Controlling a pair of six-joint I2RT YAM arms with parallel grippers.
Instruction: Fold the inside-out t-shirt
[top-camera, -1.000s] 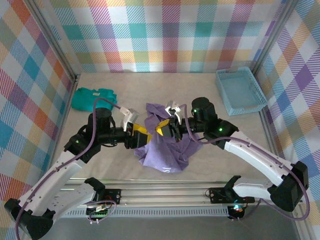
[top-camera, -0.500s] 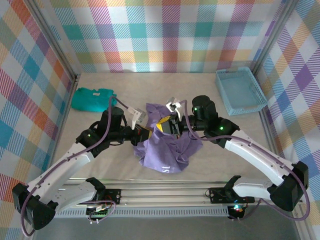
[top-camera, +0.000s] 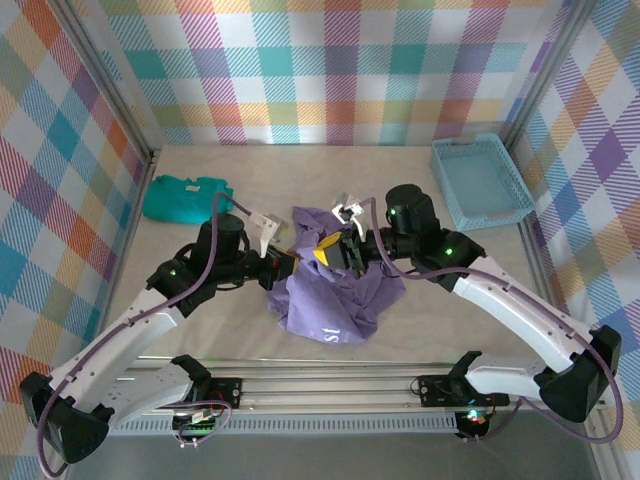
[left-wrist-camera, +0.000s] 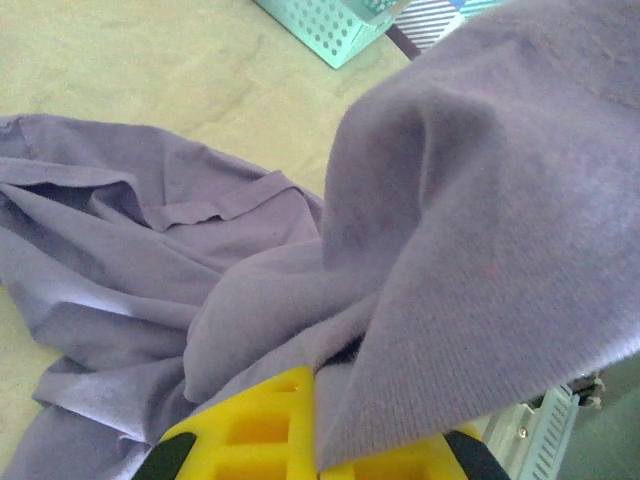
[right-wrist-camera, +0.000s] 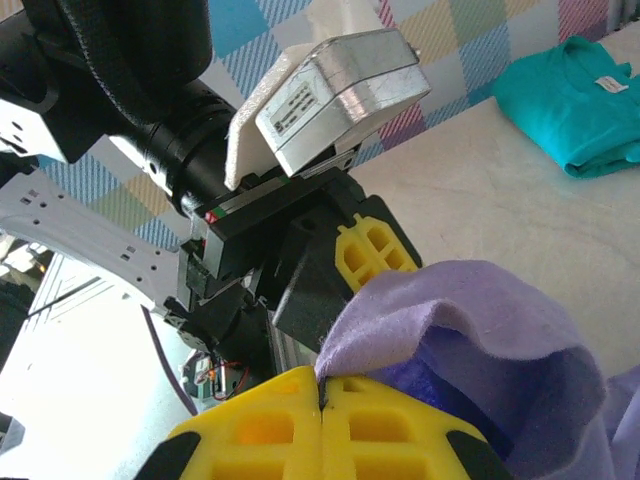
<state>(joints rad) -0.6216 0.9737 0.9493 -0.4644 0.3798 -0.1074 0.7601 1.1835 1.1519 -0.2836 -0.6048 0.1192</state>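
Both pairs of yellow jaws are clamped tight. The left gripper (top-camera: 288, 264) and right gripper (top-camera: 326, 252), almost touching, each pinch the crumpled lavender-purple soft-fabric t-shirt (top-camera: 335, 300), heaped mid beige table (top-camera: 300, 180). This looks like a change of grip; the next move, I'd judge, is opening the right gripper to release the shirt. Both arms reach inward, elbows flared.

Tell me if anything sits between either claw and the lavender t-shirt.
Nothing visible does. The left claw and right claw are each shut on the lavender soft-fabric t-shirt itself. The teal folded garment and light-blue plastic basket lie well apart from it.
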